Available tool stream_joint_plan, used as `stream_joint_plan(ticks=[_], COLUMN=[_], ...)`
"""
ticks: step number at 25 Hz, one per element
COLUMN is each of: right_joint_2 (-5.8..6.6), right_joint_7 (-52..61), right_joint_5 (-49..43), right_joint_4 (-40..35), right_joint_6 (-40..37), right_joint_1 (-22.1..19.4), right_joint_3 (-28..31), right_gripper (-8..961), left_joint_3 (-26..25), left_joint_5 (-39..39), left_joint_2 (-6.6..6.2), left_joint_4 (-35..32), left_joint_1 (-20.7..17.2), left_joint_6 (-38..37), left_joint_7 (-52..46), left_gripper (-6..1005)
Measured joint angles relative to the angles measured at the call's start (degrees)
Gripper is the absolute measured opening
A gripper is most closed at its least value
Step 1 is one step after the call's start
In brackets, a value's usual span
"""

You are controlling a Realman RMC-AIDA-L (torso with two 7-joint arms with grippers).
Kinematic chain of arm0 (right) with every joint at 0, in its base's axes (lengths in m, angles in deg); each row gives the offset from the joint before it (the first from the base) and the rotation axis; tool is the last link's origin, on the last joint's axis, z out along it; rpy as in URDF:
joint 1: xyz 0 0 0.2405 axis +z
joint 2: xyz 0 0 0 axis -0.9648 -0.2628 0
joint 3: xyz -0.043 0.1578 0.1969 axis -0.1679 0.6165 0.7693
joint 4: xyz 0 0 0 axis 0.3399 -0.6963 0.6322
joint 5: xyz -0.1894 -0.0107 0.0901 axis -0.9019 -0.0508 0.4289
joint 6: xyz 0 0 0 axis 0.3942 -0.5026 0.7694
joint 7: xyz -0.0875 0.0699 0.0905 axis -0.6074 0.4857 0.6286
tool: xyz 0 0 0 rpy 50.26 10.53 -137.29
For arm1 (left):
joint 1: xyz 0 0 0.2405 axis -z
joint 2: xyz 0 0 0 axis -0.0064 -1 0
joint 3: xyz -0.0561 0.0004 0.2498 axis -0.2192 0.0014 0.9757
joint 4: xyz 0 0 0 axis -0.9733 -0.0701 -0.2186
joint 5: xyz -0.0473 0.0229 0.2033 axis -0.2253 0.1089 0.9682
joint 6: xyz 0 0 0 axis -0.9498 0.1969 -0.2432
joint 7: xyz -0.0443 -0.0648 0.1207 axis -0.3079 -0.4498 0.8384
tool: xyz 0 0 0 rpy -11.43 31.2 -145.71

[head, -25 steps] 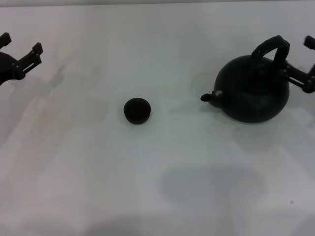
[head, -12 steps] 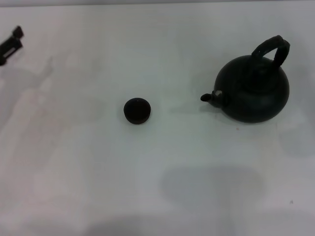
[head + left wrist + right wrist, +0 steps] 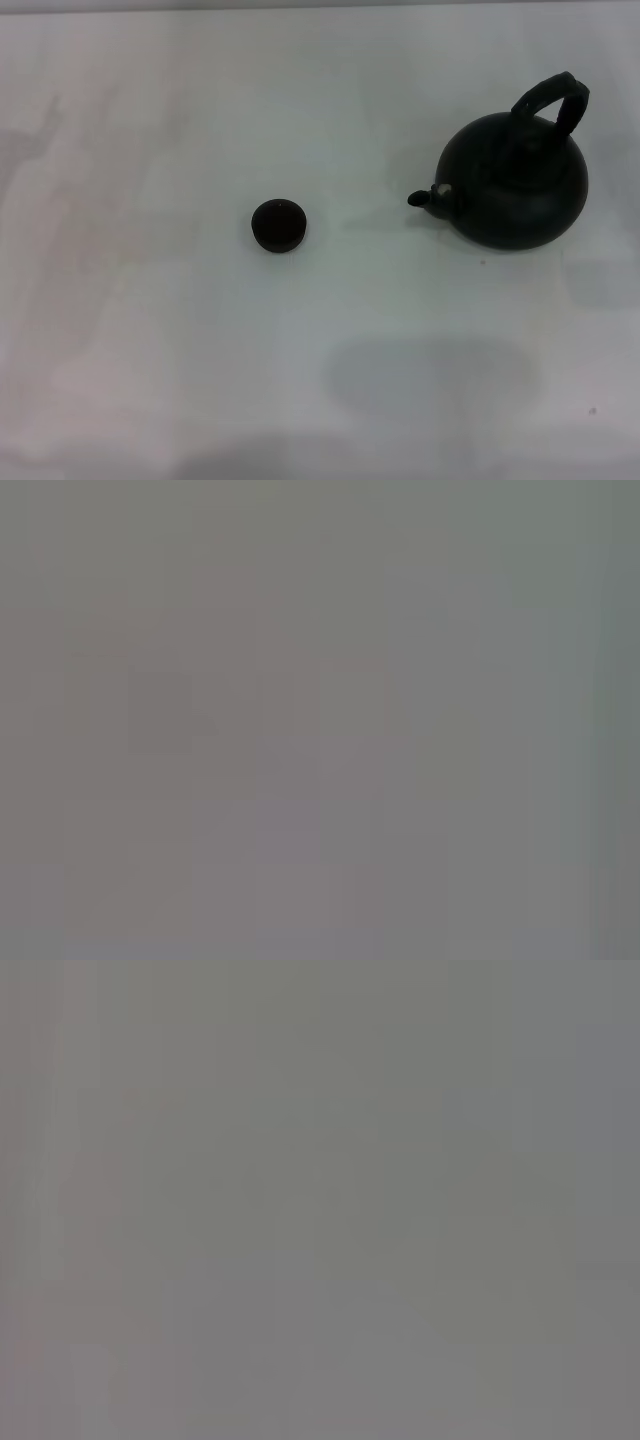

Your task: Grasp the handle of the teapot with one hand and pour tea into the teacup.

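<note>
The white table (image 3: 200,380) carries two things, well apart. The small dark teacup (image 3: 278,225) sits near its middle, and the round black teapot (image 3: 515,185) stands upright toward its right edge, spout pointing at the cup.

plain white worktop (image 3: 180,380), matte, with faint grey shadow patches near the front edge and along the left side. both wrist views are featureless grey, probably no usable image.
</note>
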Motion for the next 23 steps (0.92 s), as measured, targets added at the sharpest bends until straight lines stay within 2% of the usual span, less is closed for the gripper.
stream_joint_plan(ticks=[6, 15, 23], right_joint_2=[0.3, 0.07, 0.01], right_joint_7=[-0.5, -3.4, -5.8], right_joint_5=[0.0, -0.2, 0.4], right_joint_4=[0.0, 0.6, 2.2], right_joint_6=[-1.5, -3.9, -2.7], right_joint_1=[0.1, -0.2, -0.1], right_joint_3=[3.5, 3.8, 4.0], right_gripper=[867, 867, 867], left_joint_3=[0.0, 0.0, 0.3], left_joint_5=[-2.5, -3.5, -3.5], left_joint_2=[0.08, 0.13, 0.16], left_joint_4=[2.7, 5.8, 7.6], left_joint_1=[0.4, 1.3, 3.4], left_joint_6=[1.3, 1.5, 0.9], left_joint_7=[0.3, 0.3, 2.3], left_gripper=[876, 875, 875])
